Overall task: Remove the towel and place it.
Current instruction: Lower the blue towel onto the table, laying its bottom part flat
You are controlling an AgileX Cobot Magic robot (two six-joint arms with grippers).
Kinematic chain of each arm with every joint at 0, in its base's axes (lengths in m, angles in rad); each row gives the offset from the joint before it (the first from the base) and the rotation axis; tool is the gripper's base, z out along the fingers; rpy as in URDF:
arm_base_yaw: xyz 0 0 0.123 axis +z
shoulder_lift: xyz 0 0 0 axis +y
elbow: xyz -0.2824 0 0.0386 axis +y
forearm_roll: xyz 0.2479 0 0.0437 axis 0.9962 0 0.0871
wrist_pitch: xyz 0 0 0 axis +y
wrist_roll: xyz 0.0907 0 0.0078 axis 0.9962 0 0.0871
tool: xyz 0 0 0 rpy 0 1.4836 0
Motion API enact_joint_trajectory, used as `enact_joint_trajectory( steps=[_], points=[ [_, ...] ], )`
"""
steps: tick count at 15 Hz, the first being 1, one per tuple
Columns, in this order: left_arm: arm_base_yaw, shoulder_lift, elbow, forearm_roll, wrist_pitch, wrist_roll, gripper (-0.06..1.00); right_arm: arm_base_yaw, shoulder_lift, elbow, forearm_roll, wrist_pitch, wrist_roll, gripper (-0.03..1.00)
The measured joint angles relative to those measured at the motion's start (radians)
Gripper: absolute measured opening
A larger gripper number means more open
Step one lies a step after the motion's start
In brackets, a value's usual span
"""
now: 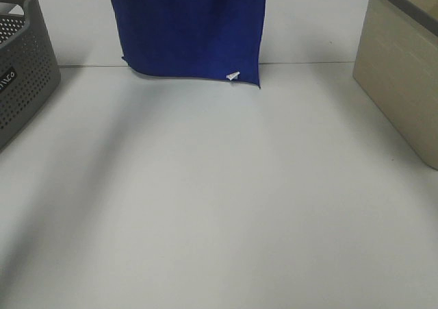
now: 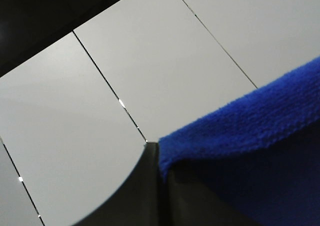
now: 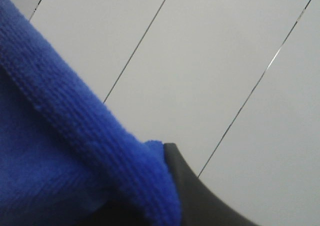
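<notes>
The towel [image 1: 188, 28] is hanging spread flat beside the grey basket [image 1: 27, 83], on the side facing the beige bin [image 1: 400, 76], with its hem low over the bench [image 1: 219, 206]. You are pinching one top corner in the closed left gripper [image 2: 161, 186]. The right gripper [image 3: 185, 206] seems to be clamping the other, though cloth is hiding one finger. I judge you are lifting, with placing not yet done; next you are needing both arms moving together, lowering before releasing. The basket's white lettering is running off frame, ending "co"; the towel's white tag [image 1: 233, 76] is too small to read
</notes>
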Motion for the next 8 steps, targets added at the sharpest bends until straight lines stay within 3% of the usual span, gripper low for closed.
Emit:
enact_joint_trajectory(
  steps=[4,8],
  points=[
    [0.000,0.000,-0.005,0.000,0.016,0.000,0.00,0.002,0.000,0.000,0.000,0.004,0.020,0.02],
    [0.000,0.000,-0.006,0.000,0.072,-0.023,0.00,0.003,-0.003,0.000,0.003,0.089,0.091,0.02]
  ],
)
